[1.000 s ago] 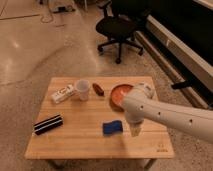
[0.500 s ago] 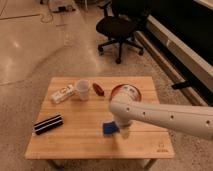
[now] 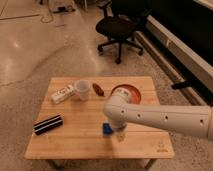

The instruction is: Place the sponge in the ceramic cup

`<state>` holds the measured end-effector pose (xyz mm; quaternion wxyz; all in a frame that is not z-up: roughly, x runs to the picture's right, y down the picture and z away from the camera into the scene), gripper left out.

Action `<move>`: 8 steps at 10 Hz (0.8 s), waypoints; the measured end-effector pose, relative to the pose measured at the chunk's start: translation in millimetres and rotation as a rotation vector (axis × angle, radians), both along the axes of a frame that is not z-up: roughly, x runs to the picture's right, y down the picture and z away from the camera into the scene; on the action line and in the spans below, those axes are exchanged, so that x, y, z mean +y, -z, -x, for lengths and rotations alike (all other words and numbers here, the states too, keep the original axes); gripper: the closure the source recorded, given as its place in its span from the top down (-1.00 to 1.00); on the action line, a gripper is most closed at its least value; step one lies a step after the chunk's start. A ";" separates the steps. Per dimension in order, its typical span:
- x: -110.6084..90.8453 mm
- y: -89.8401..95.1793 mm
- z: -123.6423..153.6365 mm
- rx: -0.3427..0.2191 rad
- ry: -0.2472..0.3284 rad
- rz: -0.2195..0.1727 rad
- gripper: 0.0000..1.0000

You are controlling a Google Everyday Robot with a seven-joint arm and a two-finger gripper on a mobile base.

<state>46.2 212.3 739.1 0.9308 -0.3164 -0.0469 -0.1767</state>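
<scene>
Wooden table (image 3: 75, 142), low, on a speckled floor. Nearest the front edge: the gripper (image 3: 120, 134) points down at the tabletop, hung from a thick white arm (image 3: 160, 117) that reaches in from the right. Spread or closed, cannot tell. The sponge (image 3: 106, 129), blue, lies on the table just to the gripper's left, partly hidden by the arm. Further left, a black bar (image 3: 48, 124) with white stripes. Toward the back: white box (image 3: 62, 94), ceramic cup (image 3: 82, 90) upright beside it, a small reddish-brown item (image 3: 98, 90), then the orange bowl (image 3: 126, 92). Beyond the table, a black office chair (image 3: 120, 27).
</scene>
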 end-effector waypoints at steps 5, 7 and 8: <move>14.4 -6.5 52.5 -0.055 0.068 0.012 0.30; 21.1 -11.7 61.5 -0.068 0.097 0.012 0.30; 18.6 -14.8 63.1 -0.062 0.097 0.002 0.30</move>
